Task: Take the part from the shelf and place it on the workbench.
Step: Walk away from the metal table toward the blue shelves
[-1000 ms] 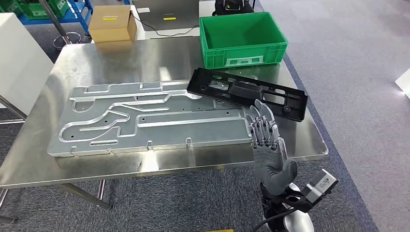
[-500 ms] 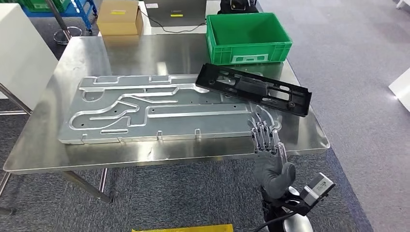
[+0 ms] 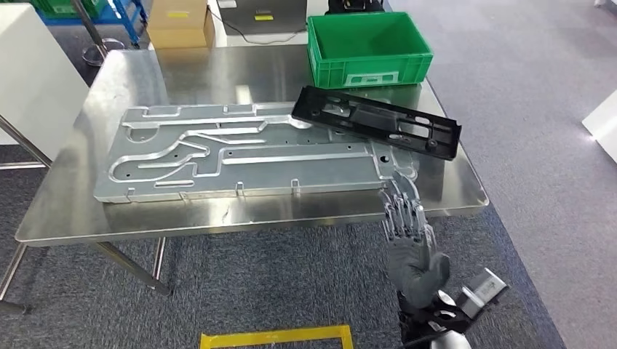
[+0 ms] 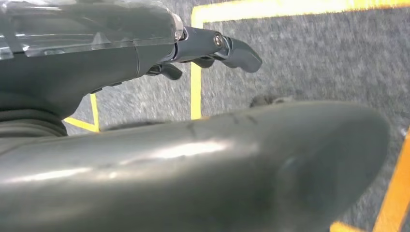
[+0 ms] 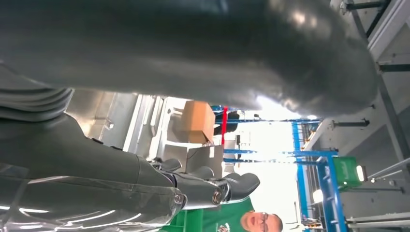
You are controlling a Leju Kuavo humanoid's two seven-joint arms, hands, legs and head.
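1. The part (image 3: 377,122) is a long, flat, black plastic frame with holes and slots cut through it.
2. It is lying slanted on the shiny metal worktop (image 3: 69,207), near the far right side.
3. One end of the part is resting on top of the big silver plate (image 3: 240,156), and the other end is pointing toward the right edge of the worktop.
4. The silver plate is lying flat and has winding grooves pressed into it.
5. A green box (image 3: 368,47) is sitting just behind the part, close to it, but I cannot tell if they are touching.
6. A brown cardboard box (image 3: 180,23) is sitting past the far edge of the worktop, and its top is cut off by the picture.
7. The right hand (image 3: 407,225) is reaching up in front of the near edge of the worktop, apart from the part, with its fingers stretched out straight and holding nothing.
8. The left hand (image 4: 145,159) is looking blurry and very close in its wrist view, over grey carpet with yellow lines (image 4: 196,92); its fingers are not wrapping around anything, but I cannot tell how wide they are.
9. In the right wrist view a person is showing at the far end, partly cut off.
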